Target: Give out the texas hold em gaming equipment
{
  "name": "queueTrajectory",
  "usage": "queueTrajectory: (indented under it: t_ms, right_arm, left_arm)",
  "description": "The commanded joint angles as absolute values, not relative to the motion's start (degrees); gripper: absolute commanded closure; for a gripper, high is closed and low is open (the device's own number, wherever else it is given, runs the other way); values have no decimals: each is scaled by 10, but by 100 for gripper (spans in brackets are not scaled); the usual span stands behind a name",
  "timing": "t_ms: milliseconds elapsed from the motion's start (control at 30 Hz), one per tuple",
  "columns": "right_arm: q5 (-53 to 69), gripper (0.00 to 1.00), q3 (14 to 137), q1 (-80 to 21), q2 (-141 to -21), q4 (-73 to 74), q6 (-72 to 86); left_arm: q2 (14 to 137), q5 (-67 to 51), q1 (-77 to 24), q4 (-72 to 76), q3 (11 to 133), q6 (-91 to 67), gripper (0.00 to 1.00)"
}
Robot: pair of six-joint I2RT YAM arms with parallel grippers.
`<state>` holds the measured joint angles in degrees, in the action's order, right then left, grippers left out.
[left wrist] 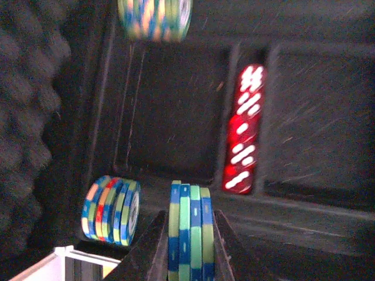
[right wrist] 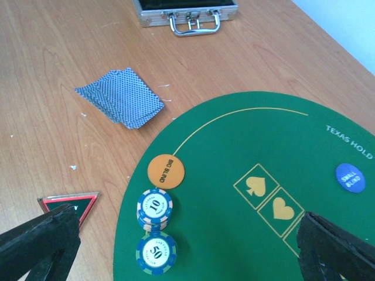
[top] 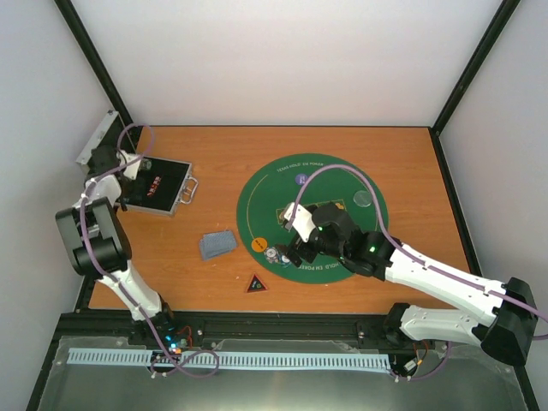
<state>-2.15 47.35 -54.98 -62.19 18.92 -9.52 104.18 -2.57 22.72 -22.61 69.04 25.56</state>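
Silver outside and black inside, the case [top: 163, 190] lies open at the left side of the table [top: 411, 163], and the left arm reaches into it. From the left wrist camera I see the left gripper [left wrist: 188, 218] with its two fingers [left wrist: 153, 249] pressed against both sides of a green-blue stack [left wrist: 188, 240] of chips. The stack is already lifted out of its row, so this gripper is closed on it. Just left of it a mixed stack [left wrist: 111, 209] leans on edge in that row. A third stack [left wrist: 155, 17], blurred, shows at the top edge of that view, and red dice [left wrist: 243, 137] sit in a narrow slot further right. On the bare wood between the case and the mat [top: 257, 201] lie the cards [top: 217, 244], fanned with their backs up. Nearer to the arms is the triangle [top: 256, 283], close to the rim of the mat. On the left part of the green mat are the orange disc [right wrist: 166, 171], just beside it the "10" chips [right wrist: 154, 206], and next to those the "50" chips [right wrist: 156, 252]. The right gripper [right wrist: 187, 228] hovers over the mat with its fingers wide apart and nothing between them. The blue disc [right wrist: 350, 177] lies further in, and the clear disc [top: 363, 199] lies at the right side of the mat.
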Motion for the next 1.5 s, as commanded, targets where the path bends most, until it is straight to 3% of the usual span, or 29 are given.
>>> queueTrajectory:
  t_ms: [0,133,267,467,700,833,933,1033,1167,1267,1467]
  right_arm:
    - [-53,0,521,-540,-624,210,-114]
    - [-78,0,555,-519,-644,208,-150]
    - [-92,0,597,-517,-688,182,-263]
    - [-25,1,657,-520,-790,71,-415]
    - [79,8,740,-498,-909,25,-474]
    - [129,21,788,-490,-953,47,-475]
    - [142,25,800,-489,-970,49,-483]
    - [129,32,812,-489,-987,47,-489]
    - [114,34,832,-489,-1010,60,-501]
    - [95,47,839,-488,-1021,50,-495]
    - [84,58,845,-483,-1031,46,-488]
  left_arm:
    - [954,-203,228,-302,756,217,99]
    - [922,-374,189,-387,784,201,99]
    - [911,-490,89,-441,791,181,99]
    - [912,-601,-8,-462,808,122,99]
    - [937,-714,-36,-476,789,95,99]
    - [945,-718,-38,-472,775,90,99]
    - [947,-728,-38,-473,773,87,99]
    - [945,-736,-38,-469,770,81,99]
    - [943,-743,-38,-470,769,83,99]
    - [940,-741,-38,-470,767,86,99]
    - [938,-735,-38,-469,763,87,99]
